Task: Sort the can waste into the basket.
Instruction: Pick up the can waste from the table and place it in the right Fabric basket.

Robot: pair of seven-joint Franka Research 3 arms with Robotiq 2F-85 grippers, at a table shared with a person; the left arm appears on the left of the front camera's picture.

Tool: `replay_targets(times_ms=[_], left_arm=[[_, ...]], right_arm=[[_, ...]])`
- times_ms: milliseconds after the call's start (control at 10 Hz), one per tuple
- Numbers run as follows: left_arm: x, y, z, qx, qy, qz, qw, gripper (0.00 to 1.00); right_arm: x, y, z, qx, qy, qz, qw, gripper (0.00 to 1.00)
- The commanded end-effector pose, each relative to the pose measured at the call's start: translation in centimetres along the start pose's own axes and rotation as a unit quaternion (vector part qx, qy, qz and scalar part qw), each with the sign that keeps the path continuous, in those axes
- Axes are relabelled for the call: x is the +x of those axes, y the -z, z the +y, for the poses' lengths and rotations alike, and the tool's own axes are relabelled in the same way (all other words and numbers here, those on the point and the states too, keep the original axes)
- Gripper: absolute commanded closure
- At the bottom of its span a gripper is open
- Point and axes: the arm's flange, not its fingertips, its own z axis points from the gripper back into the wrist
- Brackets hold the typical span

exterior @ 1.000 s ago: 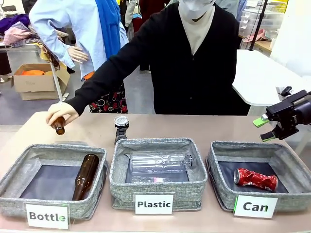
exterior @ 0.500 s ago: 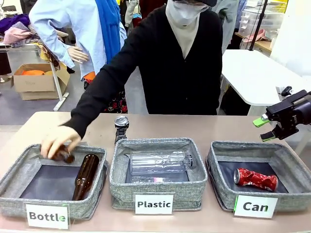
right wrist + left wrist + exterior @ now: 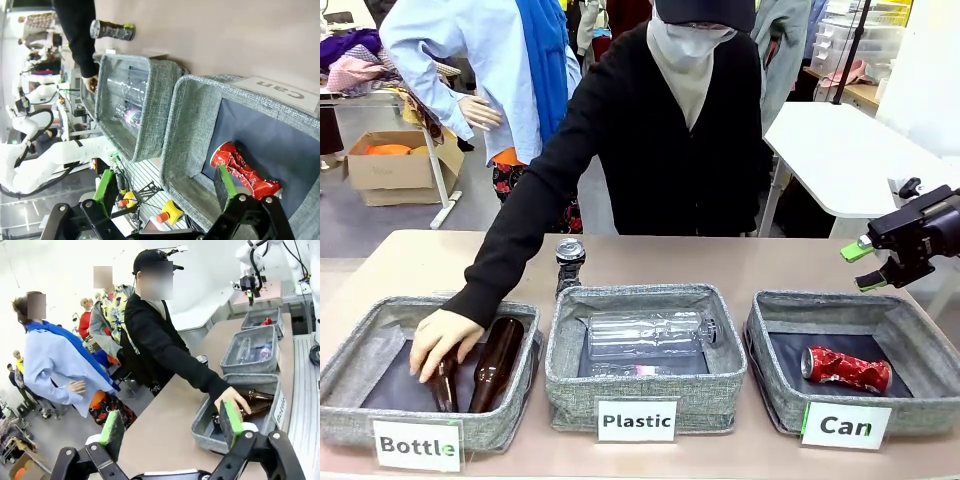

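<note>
A crushed red can (image 3: 846, 369) lies on the dark lining of the grey basket (image 3: 772, 330) labelled "Can", at the right. A black and silver can (image 3: 569, 262) stands upright on the table behind the middle basket. My right gripper (image 3: 865, 266) hangs open and empty above the Can basket's far right corner. In the right wrist view its open gripper (image 3: 165, 187) looks down on the basket (image 3: 187, 130), the red can (image 3: 245, 170) and, farther off, the black can (image 3: 112, 30). My left gripper (image 3: 171, 422) is open and empty, off to the table's left side.
The person's hand (image 3: 442, 345) rests in the "Bottle" basket (image 3: 360, 350) on a small brown bottle, beside a larger brown bottle (image 3: 496, 363). The "Plastic" basket (image 3: 565, 345) holds clear bottles (image 3: 650, 333). A white table (image 3: 850, 160) stands at the back right.
The person's hand has come down from above the table's left into the Bottle basket with a small brown bottle. My left gripper has moved a little; the right has not.
</note>
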Motion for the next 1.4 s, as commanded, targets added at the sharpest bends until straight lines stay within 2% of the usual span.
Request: replay_targets(times_ms=[0, 300, 600, 800, 1100, 1200, 1300], left_arm=[[-1.7, 1.5, 0.5, -0.005, -0.005, -0.007, 1.000, 0.00], [-0.9, 4.0, -1.8, -0.015, 0.016, 0.008, 1.000, 0.00], [-0.1, 10.9, -2.4, -0.087, 0.040, 0.055, 0.994, 0.00], [-0.3, 17.7, -1.4, -0.152, 0.037, 0.096, 0.983, 0.00], [-2.9, 31.6, -0.4, -0.262, 0.022, 0.127, 0.956, 0.00], [-3.9, 35.6, -0.5, -0.262, 0.030, 0.143, 0.954, 0.00], [-4.8, 40.0, -1.2, -0.283, 0.038, 0.138, 0.948, 0.00]], right_arm=[[-0.3, 0.1, 0.2, -0.007, 0.006, -0.001, 1.000, 0.00], [-0.3, 0.1, 0.2, -0.007, 0.006, -0.001, 1.000, 0.00], [-0.3, 0.1, 0.2, -0.007, 0.006, -0.001, 1.000, 0.00], [-0.3, 0.1, 0.2, -0.007, 0.006, -0.001, 1.000, 0.00], [-0.3, 0.1, 0.2, -0.007, 0.006, -0.001, 1.000, 0.00], [-0.3, 0.1, 0.2, -0.007, 0.006, -0.001, 1.000, 0.00], [-0.3, 0.1, 0.2, -0.007, 0.006, -0.001, 1.000, 0.00]])
